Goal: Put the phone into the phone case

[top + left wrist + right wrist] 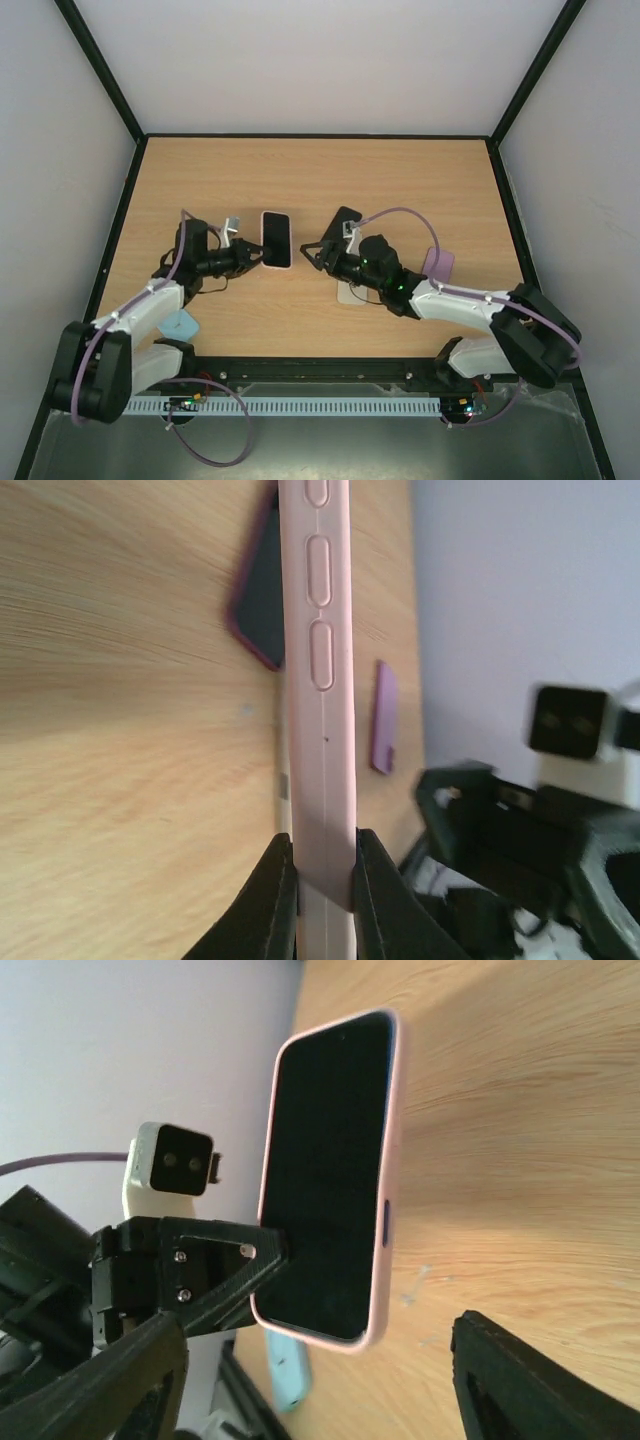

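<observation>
From my station I see the left hand (324,845) clenched on the pink phone case (318,730). Its two dark fingers pinch the case across its thickness at the near end. On the left wrist camera the case's side runs straight away from the fingers, with three raised oblong button covers and a fine seam line along it. I can read no writing there.

The right wrist camera looks onto the face of that case. A glossy black phone (325,1170) fills the pink frame edge to edge, so the phone appears to sit inside the case. I cannot tell whether the case touches the wooden surface (300,170) or is held just above it.

The right hand (320,254) is released. Its fingers stand wide apart with nothing between them, facing the case from just beside it.

A dark slab with a maroon rim (258,595) lies flat on the surface beyond the case. A small purple piece (383,715) lies further to the right, and a light blue piece (180,325) sits near the left arm's base.
</observation>
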You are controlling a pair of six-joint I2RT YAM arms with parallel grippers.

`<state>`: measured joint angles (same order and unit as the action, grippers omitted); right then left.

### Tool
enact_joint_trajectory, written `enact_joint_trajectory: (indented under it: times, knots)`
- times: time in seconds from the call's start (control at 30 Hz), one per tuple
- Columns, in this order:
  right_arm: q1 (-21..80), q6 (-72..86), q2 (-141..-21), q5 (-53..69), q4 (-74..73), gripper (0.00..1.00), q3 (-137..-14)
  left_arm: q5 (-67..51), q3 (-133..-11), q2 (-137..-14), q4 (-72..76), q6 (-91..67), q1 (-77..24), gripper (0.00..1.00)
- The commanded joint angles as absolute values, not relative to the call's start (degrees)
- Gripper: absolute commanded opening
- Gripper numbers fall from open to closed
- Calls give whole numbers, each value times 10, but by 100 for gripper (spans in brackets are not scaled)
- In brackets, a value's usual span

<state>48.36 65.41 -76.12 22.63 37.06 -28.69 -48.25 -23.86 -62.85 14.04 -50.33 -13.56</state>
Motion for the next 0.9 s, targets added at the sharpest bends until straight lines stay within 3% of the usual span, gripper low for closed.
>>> enact_joint_trajectory:
  times: [0.0, 0.17, 0.47, 0.6, 0.87]
  knots:
    - [484, 550, -727, 94, 145, 77, -329, -444, -276, -678, 133, -456, -112, 2]
    - [484, 526, -734, -20, -14, 93, -367, -417, -288, -738, 139, -437, -104, 2]
    - [484, 519, -797, -101, -120, 99, -425, -407, -308, -855, 143, -411, -103, 6]
    - [484, 524, -838, -100, -132, 98, -442, -383, -320, -876, 111, -396, -100, 15]
    - [484, 525, -876, -100, -131, 100, -444, -337, -321, -866, 55, -380, -95, 49]
